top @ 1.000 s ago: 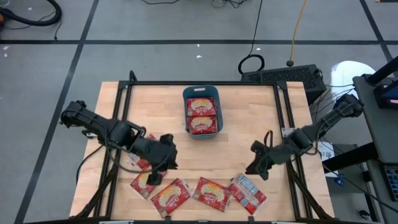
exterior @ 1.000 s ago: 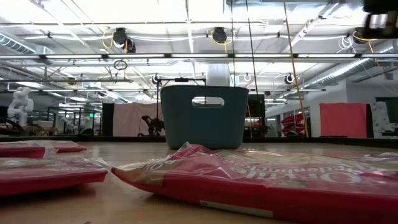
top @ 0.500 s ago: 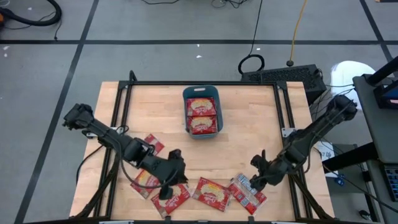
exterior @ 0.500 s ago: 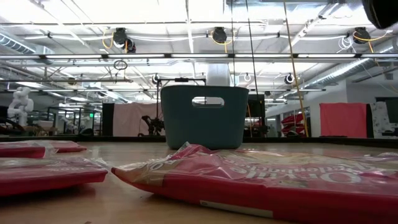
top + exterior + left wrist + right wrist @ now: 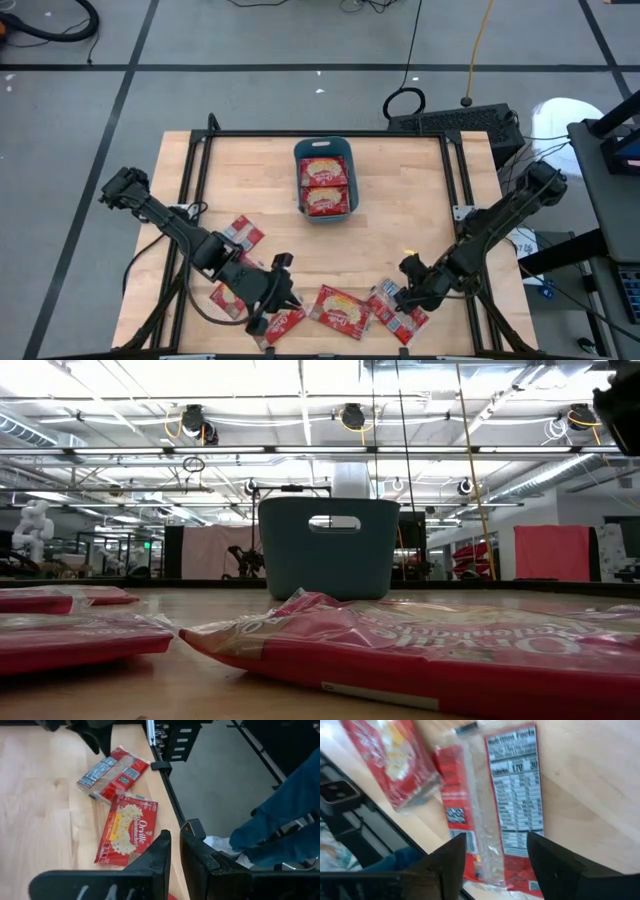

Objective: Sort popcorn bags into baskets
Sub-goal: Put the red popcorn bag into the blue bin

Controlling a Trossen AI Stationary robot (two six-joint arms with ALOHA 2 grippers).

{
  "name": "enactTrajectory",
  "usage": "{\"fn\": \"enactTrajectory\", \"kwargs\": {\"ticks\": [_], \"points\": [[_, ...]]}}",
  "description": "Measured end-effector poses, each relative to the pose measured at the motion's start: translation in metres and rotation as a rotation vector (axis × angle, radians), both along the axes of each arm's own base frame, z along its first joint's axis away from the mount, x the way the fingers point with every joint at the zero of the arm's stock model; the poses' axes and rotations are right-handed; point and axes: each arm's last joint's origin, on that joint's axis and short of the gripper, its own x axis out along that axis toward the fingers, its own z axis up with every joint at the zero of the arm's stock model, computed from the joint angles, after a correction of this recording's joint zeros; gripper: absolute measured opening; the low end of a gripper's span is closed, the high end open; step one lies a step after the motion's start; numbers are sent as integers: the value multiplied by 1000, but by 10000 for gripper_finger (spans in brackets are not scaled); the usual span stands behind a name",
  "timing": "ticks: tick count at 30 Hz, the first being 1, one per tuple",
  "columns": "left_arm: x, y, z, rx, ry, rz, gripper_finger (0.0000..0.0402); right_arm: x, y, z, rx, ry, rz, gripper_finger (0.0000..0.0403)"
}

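Under right claw (image 5: 495, 857), back-up packet (image 5: 512, 800) lengthwise.

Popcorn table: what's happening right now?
Two popcorn bags already lie in the teal basket; several more lie along the table's near edge. The right tool hovers, fingers open, over a bag lying back-side up. The left tool is high over a red bag, fingers nearly closed, holding nothing visible.
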Motion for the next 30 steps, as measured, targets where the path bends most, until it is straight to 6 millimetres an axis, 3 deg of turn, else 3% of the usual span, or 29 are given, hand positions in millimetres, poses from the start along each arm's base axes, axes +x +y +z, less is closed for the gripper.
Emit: {"fn": "enactTrajectory", "kwargs": {"ticks": [12, 18, 23, 30], "points": [[1, 2, 0, 37, -15, -20, 44, 5, 7, -24, -50, 76, 47, 248], [5, 9, 0, 36, -15, 1, 44, 10, 11, -39, -85, 93, 76, 235], [8, 14, 0, 36, -14, 19, 44, 10, 10, -42, -103, 110, 78, 172], [13, 21, 0, 23, -8, 55, 44, 13, 9, -42, -89, 105, 39, 18]]}}
